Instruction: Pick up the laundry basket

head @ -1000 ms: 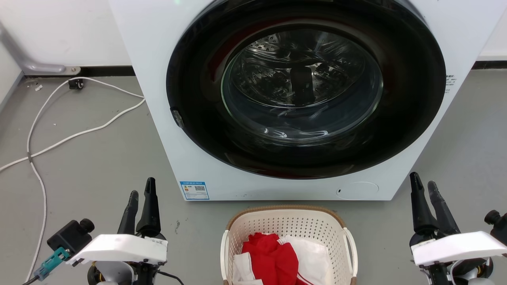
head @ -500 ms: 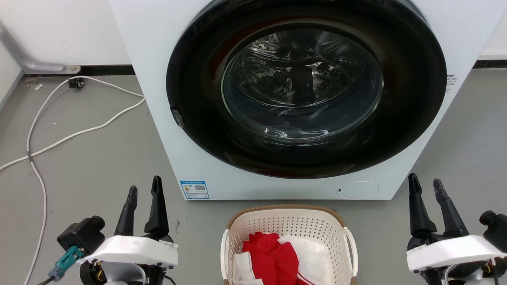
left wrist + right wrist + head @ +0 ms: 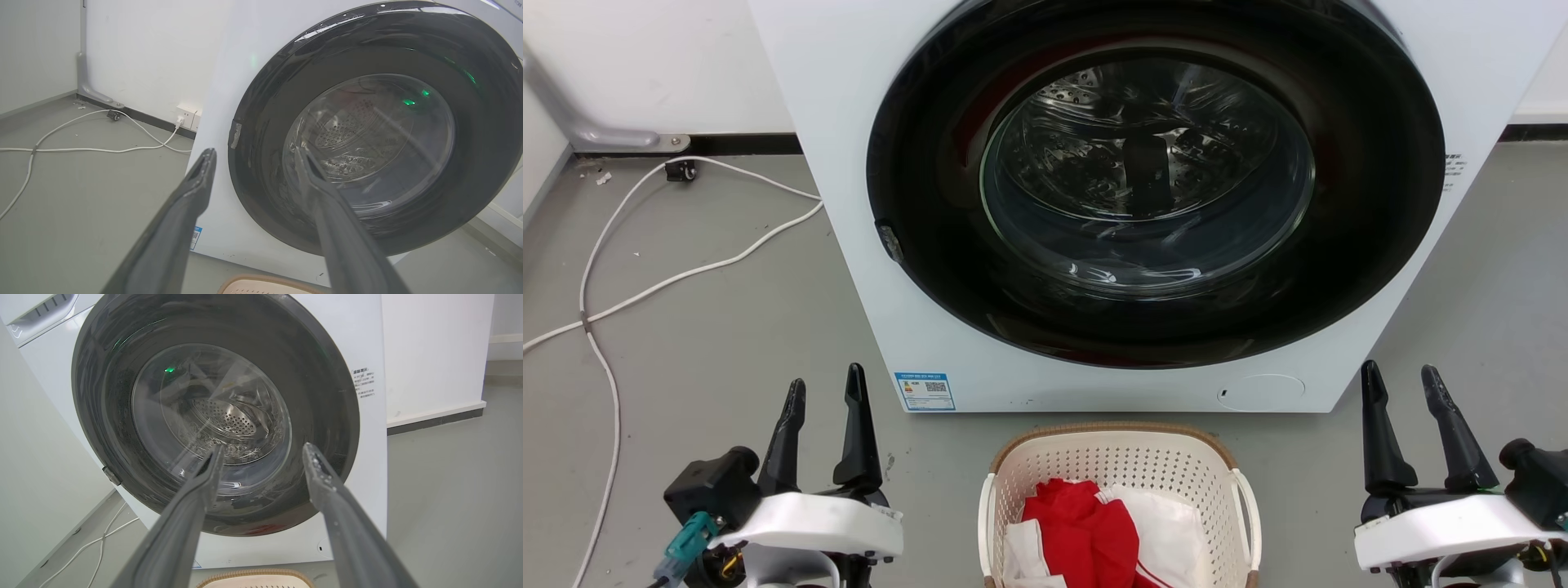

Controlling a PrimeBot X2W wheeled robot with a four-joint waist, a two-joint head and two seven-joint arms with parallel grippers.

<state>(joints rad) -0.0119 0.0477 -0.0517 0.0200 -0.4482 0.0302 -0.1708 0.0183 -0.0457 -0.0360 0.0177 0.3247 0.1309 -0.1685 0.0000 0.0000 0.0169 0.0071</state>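
laundry basket (image 3: 1119,467) at 4 o'clock from left gripper (image 3: 825,377), 8 o'clock from right gripper (image 3: 1399,369); both spread, empty, equally near

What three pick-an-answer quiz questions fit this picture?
1. Where is the cream-white perforated plastic laundry basket? A) on the grey floor before the white washing machine B) inside the drum C) on a shelf
2. The cloth inside it is: A) blue B) red and white C) black
3. The dark-fingered left gripper and right gripper are: A) shut on handles B) open, empty C) holding cloth
Answers: 1A, it stands on the floor before the machine; 2B, red and white folds show; 3B, both spread wide, touching nothing.
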